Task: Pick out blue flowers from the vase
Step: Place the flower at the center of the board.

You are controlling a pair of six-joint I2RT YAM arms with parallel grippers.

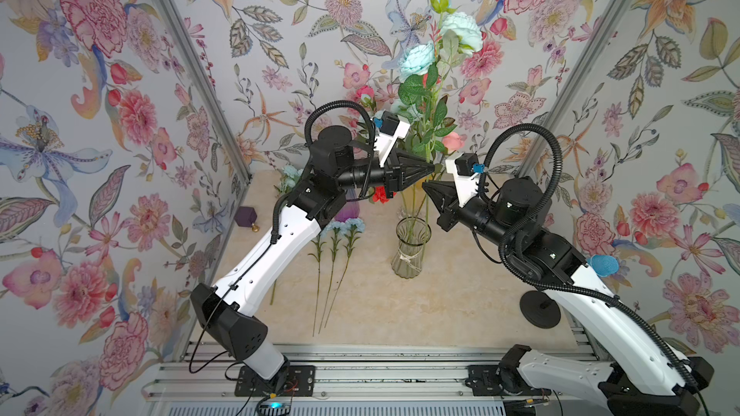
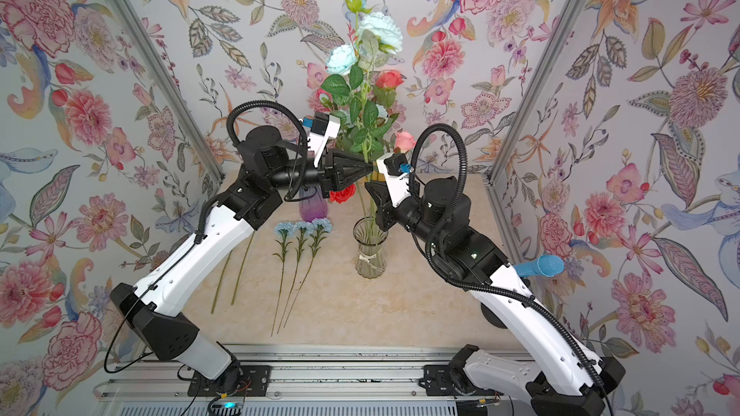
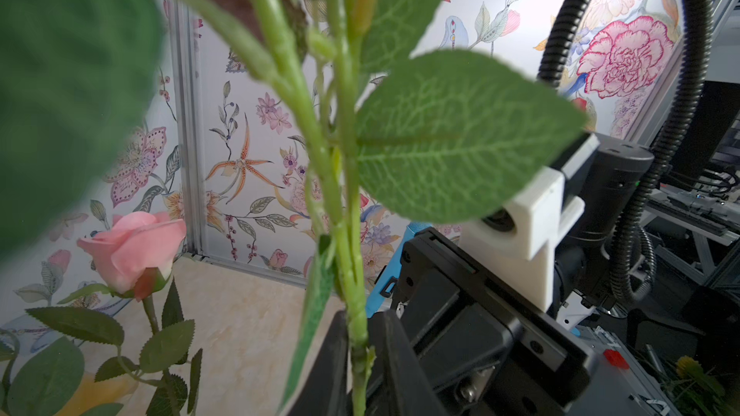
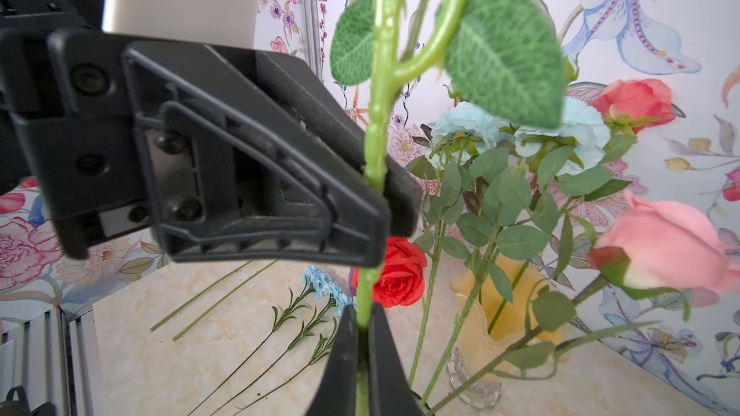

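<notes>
Surroundings: a pink rose [image 1: 452,140] stands just behind the right hand [image 1: 427,186]. A red rose [image 1: 380,194] sits under the left hand [image 1: 431,168]. Loose blue flowers [image 1: 344,228] lie on the counter [image 1: 440,306] below the left hand.

Right hand: pressed together on the stem of the blue flower spray [image 1: 418,60], above the glass vase [image 1: 412,250].

Left hand: fingers flank the same stem directly above the right hand. Whether they press it cannot be determined.

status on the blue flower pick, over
Right end effector shut on blue flower spray stem, above clear glass vase. Left end effector round same stem higher up, grip unclear. Pink rose close beside.
</notes>
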